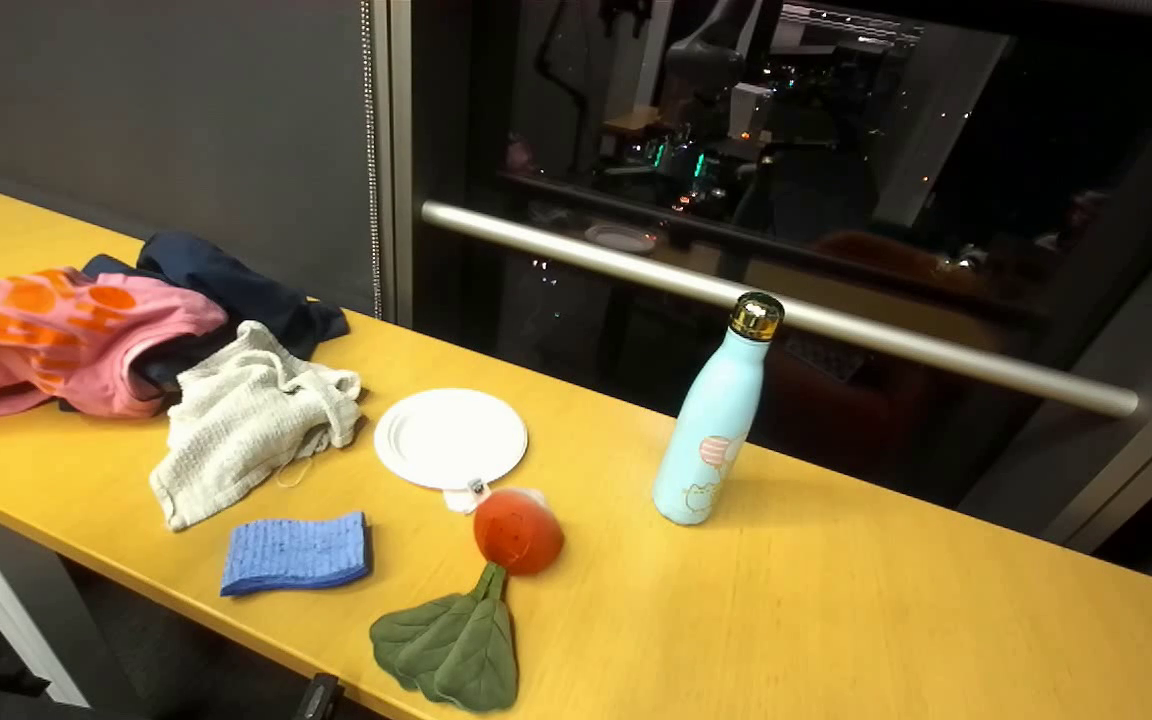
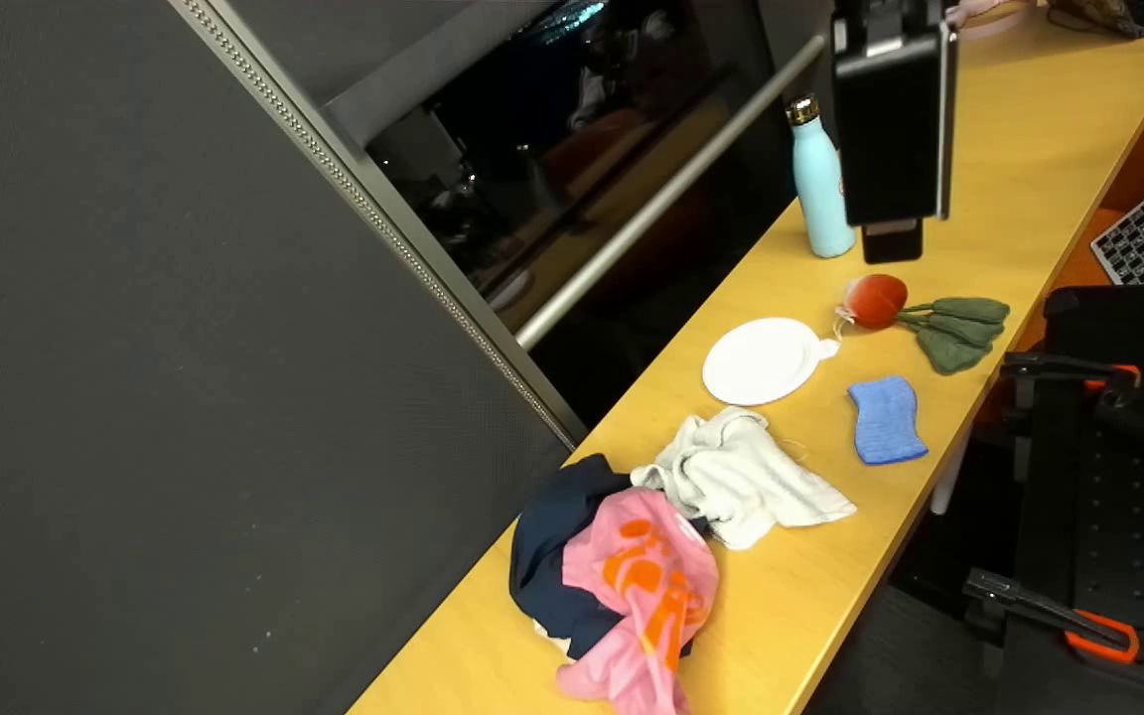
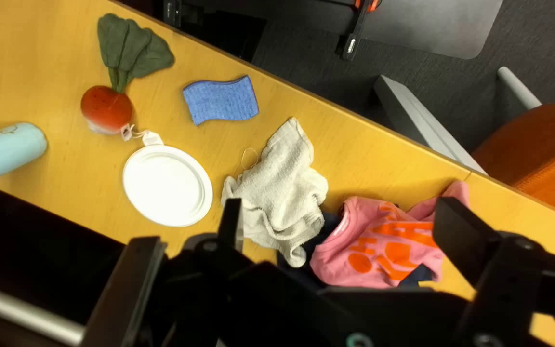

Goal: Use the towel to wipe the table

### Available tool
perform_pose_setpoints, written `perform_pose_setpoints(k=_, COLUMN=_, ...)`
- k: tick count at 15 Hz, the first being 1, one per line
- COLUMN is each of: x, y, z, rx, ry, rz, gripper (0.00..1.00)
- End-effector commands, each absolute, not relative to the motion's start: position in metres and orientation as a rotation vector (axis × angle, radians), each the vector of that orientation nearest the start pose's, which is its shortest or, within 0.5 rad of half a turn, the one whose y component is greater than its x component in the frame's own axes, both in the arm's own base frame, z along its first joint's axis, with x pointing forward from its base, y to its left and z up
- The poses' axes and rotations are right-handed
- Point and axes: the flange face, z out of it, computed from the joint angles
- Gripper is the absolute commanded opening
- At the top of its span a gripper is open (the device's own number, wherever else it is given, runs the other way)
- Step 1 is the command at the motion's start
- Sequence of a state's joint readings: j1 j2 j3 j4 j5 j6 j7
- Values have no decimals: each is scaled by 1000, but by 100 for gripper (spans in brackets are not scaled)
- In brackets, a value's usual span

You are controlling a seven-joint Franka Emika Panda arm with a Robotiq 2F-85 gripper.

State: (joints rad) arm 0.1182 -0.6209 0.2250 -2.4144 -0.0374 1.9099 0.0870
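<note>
The fingers point(image 3: 463, 241) are spread wide, holding nothing, and seem to hang well above the desk point(image 1: 836, 600). In the wrist view the towel point(image 3: 282, 190) lies crumpled, higher in the frame and left of the middle of their gap, its long axis running roughly top to bottom, across the line on which they would close. A shift toward upper left should centre it. The shirt point(image 3: 383, 250) shows through the right part of the gap, and the navy cloth point(image 2: 557, 556) seems to touch the towel's lower right edge, so closing there could gather clothes too; the top corner looks freer. Just left is the plate point(image 3: 166, 185); farther out are the blue pad point(image 3: 222, 100), above, and the radish point(image 3: 113, 101), upper left. In both exterior views the bottle point(image 1: 711, 430) stands upright, well apart from the towel.
</note>
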Motion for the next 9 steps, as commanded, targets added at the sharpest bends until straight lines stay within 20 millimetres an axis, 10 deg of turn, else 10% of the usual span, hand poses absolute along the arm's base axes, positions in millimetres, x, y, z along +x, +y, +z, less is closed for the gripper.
perform_pose_setpoints(k=1, x=333, y=114, z=564, rx=-3284, ry=-332, rz=-448, gripper=100)
perform_pose_setpoints(k=5, x=339, y=81, z=530, rx=-3322, ry=-195, rz=-630, gripper=100)
perform_pose_setpoints(k=9, x=361, y=47, z=448, rx=-3324, ry=-17, rz=-690, gripper=100)
